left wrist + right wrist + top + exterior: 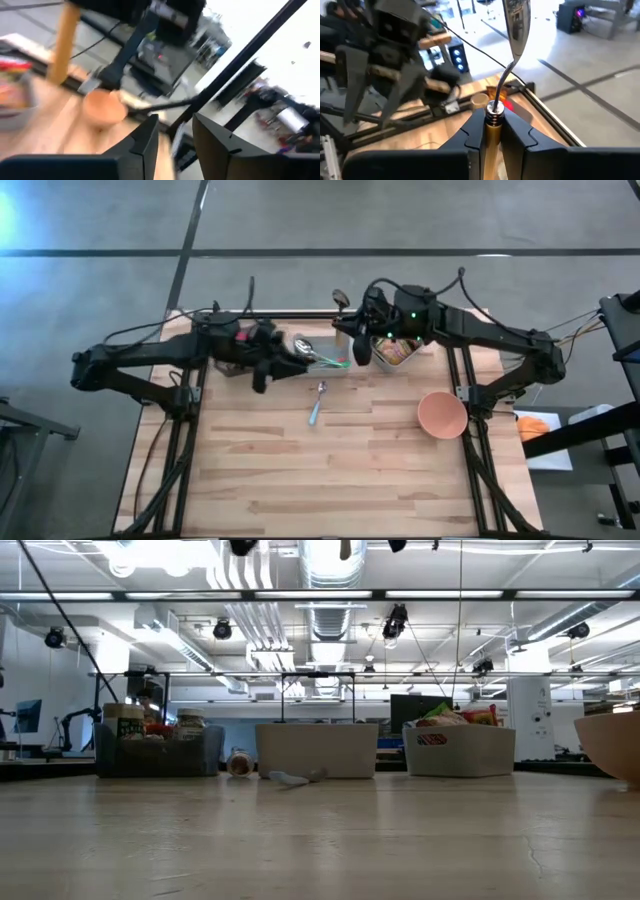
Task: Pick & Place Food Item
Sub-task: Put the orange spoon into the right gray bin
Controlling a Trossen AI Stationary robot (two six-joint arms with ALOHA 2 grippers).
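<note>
My right gripper [352,330] [493,125] is in the air over the table's far edge, shut on a spoon with a gold handle and a silver bowl [516,25]. Colourful food packets [396,350] [455,717] lie in a white bin [460,752] just right of it. My left gripper [288,363] [175,142] hovers to the left, open by a narrow gap, with nothing plainly between its fingers. Beside it, a silver spoon with a green handle [318,352] lies at the middle bin. A blue-handled spoon [316,404] lies flat on the table. My right gripper pinches the spoon's gold handle [492,134] between its two fingers, just below the silver neck. The handle hangs down below the fingers. The spoon stands upright across them, its bowl raised, clear of the table and bins.
An orange bowl [442,415] [102,107] stands at the table's right side. A dark bin of jars [158,748] and a white bin [318,750] line the far edge, with a jar [238,763] lying between them. Bare wood fills the table's near half.
</note>
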